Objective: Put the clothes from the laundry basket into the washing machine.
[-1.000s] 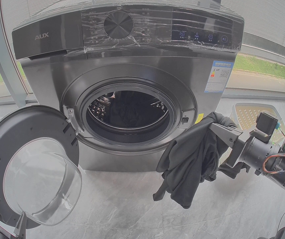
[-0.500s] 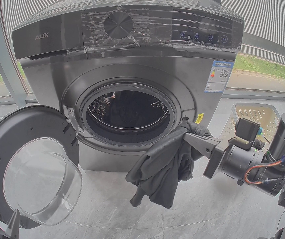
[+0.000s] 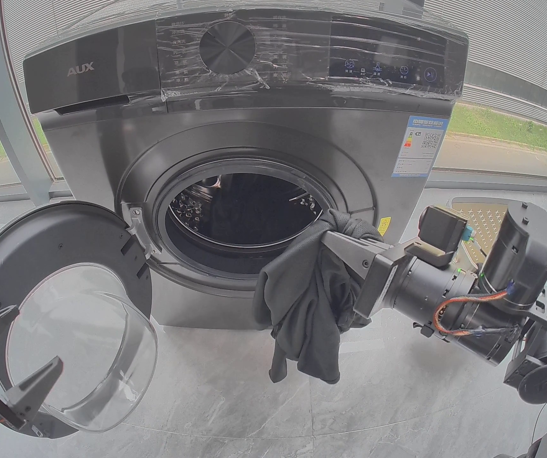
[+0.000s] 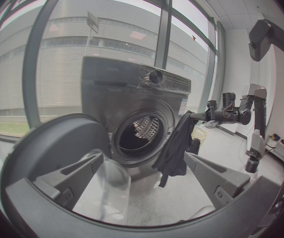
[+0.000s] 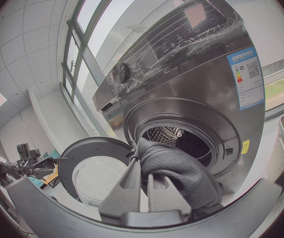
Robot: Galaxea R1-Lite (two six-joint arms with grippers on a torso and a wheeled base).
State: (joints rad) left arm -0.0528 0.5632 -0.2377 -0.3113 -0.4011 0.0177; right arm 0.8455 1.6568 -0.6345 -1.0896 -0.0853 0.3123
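Dark grey garment [image 3: 302, 300] dangles at the lower right lip of the washing machine [image 3: 95, 141] opening, the right gripper [image 3: 327, 240] clamped tight on a bunch of its fabric. The door [image 3: 44, 249] hangs wide open on the left. In front of it, the left gripper [image 3: 38, 335] has its fingers spread, holding nothing. The laundry basket [image 3: 477, 214] sits behind the right arm.

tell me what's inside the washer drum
The drum shows perforated metal wall and a dark mass, possibly clothes, deeper in. The grey garment in the right gripper covers the opening's right edge; the drum floor is too dark to read.
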